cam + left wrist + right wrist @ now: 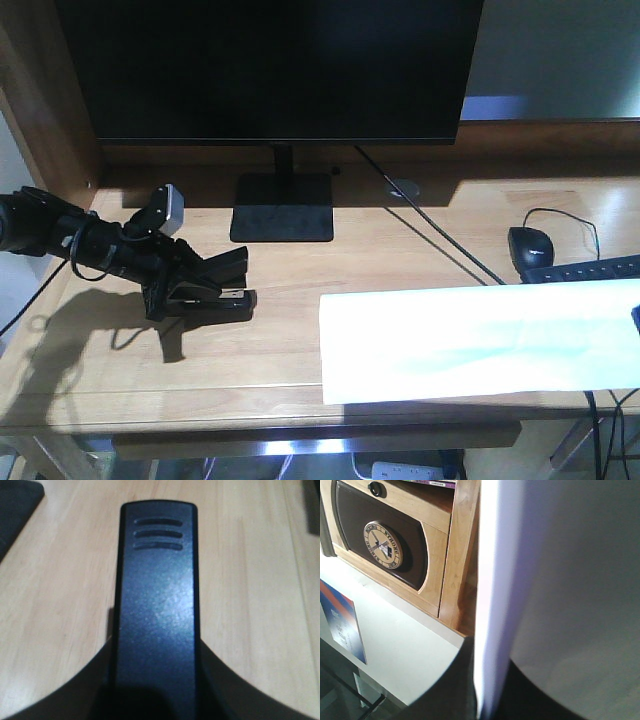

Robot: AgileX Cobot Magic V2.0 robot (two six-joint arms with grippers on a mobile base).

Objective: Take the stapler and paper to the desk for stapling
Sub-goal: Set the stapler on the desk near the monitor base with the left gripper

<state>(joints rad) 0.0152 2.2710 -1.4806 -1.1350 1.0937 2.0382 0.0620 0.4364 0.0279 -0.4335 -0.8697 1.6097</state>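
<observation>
Light-wood table (290,345), dark monitor (270,60) on stand (283,207) at far centre, wooden side panel (45,100) far left, pale wall (560,50) at the left edge. Right wrist view: wood cabinet (447,555) with round badge (382,545).

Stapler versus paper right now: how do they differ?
The stapler is small and black; the paper is white and far larger. The stapler is at the left of the desk, gripped in the jaws of the left gripper; the paper spreads across the right, past the frame edge. Both are over the desk.
</observation>
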